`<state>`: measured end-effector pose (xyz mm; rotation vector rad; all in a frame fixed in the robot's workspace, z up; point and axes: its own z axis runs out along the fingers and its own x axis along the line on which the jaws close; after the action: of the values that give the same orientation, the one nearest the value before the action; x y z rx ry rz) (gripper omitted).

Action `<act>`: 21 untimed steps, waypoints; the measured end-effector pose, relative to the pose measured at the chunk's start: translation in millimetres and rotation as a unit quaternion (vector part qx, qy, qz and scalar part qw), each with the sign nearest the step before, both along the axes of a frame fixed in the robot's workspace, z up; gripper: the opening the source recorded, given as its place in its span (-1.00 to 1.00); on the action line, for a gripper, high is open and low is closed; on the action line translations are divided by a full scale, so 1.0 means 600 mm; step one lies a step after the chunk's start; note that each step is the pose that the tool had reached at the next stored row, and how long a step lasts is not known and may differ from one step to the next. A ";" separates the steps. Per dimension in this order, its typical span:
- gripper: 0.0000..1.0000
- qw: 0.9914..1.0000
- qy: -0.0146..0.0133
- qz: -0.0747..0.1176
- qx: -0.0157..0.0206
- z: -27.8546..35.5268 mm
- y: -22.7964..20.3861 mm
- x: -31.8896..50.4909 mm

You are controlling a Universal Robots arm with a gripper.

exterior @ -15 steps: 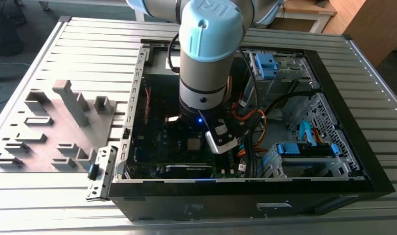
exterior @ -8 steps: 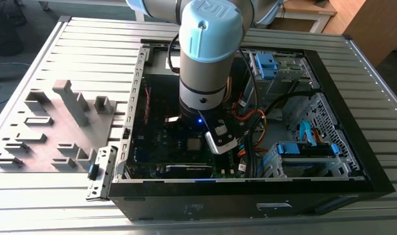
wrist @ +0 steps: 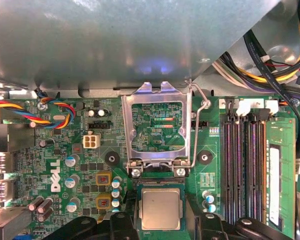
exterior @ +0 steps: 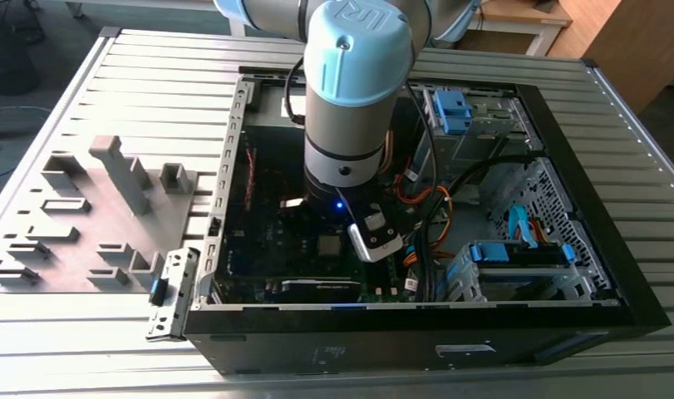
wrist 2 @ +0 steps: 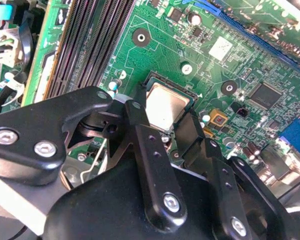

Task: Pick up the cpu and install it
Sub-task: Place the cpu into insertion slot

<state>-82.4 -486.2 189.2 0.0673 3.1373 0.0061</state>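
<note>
Down inside the case (exterior: 314, 353), the cpu (wrist: 161, 209) lies flat in its socket on the green board (wrist: 212, 172), square-on and right under the tool (wrist 2: 164, 125), which straddles it. Can't tell if the tool is clamped on it or let go. The hinged frame (wrist: 157, 97) stands open just beside the socket, with RAM slots (wrist: 245, 170) near. The case sits on a slatted bench (exterior: 148, 66).

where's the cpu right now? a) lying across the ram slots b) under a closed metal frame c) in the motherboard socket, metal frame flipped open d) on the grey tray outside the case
c: in the first wrist view the cpu lies flat in the socket, and the metal frame stands flipped open beside it, not over it.
</note>
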 end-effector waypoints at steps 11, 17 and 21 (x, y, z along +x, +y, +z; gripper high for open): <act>-0.06 1.000 0.000 0.000 0.000 0.000 0.0000 0.000; -0.06 1.000 0.000 0.000 0.000 0.003 0.0000 0.000; -0.06 1.000 -0.001 0.000 0.000 0.002 0.0000 -0.001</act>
<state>-82.9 -486.1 190.5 0.0674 3.1361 0.0061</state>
